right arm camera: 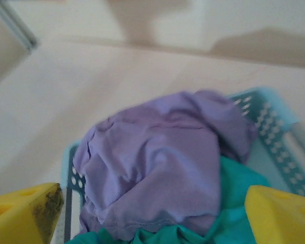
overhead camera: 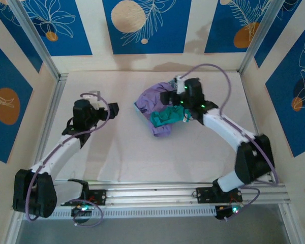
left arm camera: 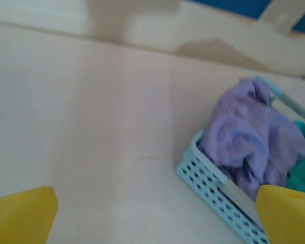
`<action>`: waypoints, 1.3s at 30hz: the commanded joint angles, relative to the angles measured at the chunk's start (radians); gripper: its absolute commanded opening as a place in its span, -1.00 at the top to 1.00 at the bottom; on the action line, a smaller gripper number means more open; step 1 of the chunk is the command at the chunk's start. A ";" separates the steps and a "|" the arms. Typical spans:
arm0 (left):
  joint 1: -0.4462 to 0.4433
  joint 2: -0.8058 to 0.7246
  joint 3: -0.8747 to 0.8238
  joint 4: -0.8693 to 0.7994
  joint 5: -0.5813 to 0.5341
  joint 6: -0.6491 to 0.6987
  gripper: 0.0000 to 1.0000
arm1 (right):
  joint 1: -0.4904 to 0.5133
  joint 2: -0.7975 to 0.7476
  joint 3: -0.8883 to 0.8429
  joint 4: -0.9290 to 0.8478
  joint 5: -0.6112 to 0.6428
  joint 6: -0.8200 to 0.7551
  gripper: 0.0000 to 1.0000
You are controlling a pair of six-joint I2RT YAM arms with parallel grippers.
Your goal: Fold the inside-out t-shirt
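You have folded nothing yet: the inside-out t-shirt (right arm camera: pixel 157 168) sits bunched in the basket (left arm camera: pixel 203 178) near the tabletop's (overhead camera: pixel 122 152) far edge. Your right gripper (right arm camera: pixel 152 213) hangs spread and empty above it; your left gripper (left arm camera: pixel 157 213) is spread and empty too.

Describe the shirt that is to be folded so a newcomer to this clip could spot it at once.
Near the middle of the pale table sits a light blue perforated basket heaped with two crumpled garments. The inside-out t-shirt is the lavender one on the far side of the heap. Its neighbour, the teal garment, lies nearer the arms.
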 commanded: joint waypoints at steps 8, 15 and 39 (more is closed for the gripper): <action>-0.030 0.002 0.031 -0.148 0.004 -0.008 -0.99 | 0.047 0.484 0.470 -0.322 0.021 -0.105 -0.50; -0.031 0.006 0.050 -0.210 -0.035 -0.003 -0.99 | 0.055 0.551 0.743 -0.455 -0.054 -0.128 0.82; -0.146 0.019 0.278 0.245 0.290 -0.096 -1.00 | 0.187 0.217 0.970 -0.179 -0.674 0.260 0.89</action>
